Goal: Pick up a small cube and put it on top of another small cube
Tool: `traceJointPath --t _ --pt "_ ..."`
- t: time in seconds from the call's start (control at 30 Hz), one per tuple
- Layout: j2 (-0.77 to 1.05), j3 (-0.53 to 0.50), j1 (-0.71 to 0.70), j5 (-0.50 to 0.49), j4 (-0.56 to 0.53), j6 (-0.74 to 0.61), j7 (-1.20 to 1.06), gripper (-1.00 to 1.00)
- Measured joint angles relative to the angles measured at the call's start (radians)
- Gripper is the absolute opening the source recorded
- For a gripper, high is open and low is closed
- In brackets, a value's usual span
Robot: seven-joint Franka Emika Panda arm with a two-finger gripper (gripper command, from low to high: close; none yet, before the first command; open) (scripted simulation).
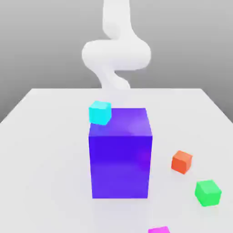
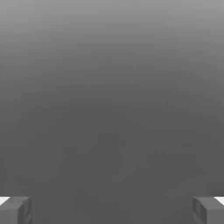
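The small magenta-pink cube (image 1: 159, 230) lies at the near edge of the white table, partly cut off by the exterior view's lower border. The small green cube (image 1: 208, 193) rests on the table to its right and a little farther back. My white arm (image 1: 116, 54) rises behind the table's far side, well away from both cubes. In the hand view my gripper (image 2: 112, 212) is open, its two grey fingertips (image 2: 15, 210) far apart with nothing between them, facing a plain grey background.
A big blue-violet block (image 1: 120, 154) stands in the middle of the white table (image 1: 41, 150). A small cyan cube (image 1: 99, 112) sits on its upper left corner. A small orange-red cube (image 1: 182, 162) lies right of the block, just behind the green cube.
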Motion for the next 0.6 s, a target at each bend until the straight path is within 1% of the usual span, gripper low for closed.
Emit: traceJointPath --t 0.6 --pt "0.659 0.072 0.032 -0.045 0.035 0.181 0.027 0.0"
